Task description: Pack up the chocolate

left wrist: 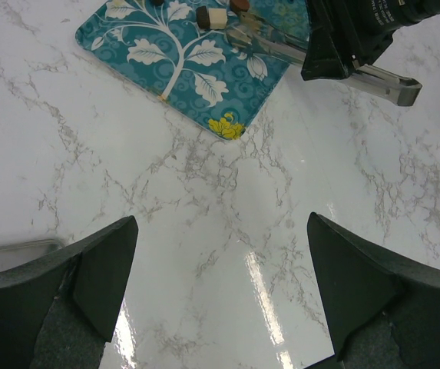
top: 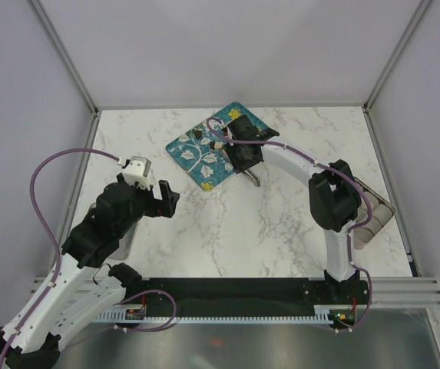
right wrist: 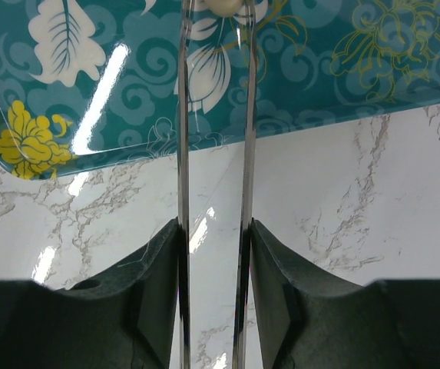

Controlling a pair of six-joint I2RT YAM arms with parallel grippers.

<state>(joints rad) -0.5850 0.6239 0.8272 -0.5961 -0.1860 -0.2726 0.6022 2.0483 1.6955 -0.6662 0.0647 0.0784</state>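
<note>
Small pieces of chocolate (top: 213,142) lie on the teal tray (top: 204,165) with white leaves and yellow flowers. My right gripper (top: 244,157) hangs over the tray's near right edge, shut on metal tongs (right wrist: 183,154). Both tong arms run between its fingers (right wrist: 158,277) toward the tray. A cream piece (right wrist: 223,6) sits between the tong tips at the top of the right wrist view. The left wrist view shows the cream piece (left wrist: 217,18) with brown pieces (left wrist: 239,4) beside it. My left gripper (left wrist: 221,223) stands open over bare marble, well short of the tray.
A compartmented box (top: 375,214) sits at the table's right edge, behind the right arm. A metal tray (left wrist: 12,252) lies at the left under the left arm. The tongs' hinge end (left wrist: 404,88) sticks out toward me past the right gripper.
</note>
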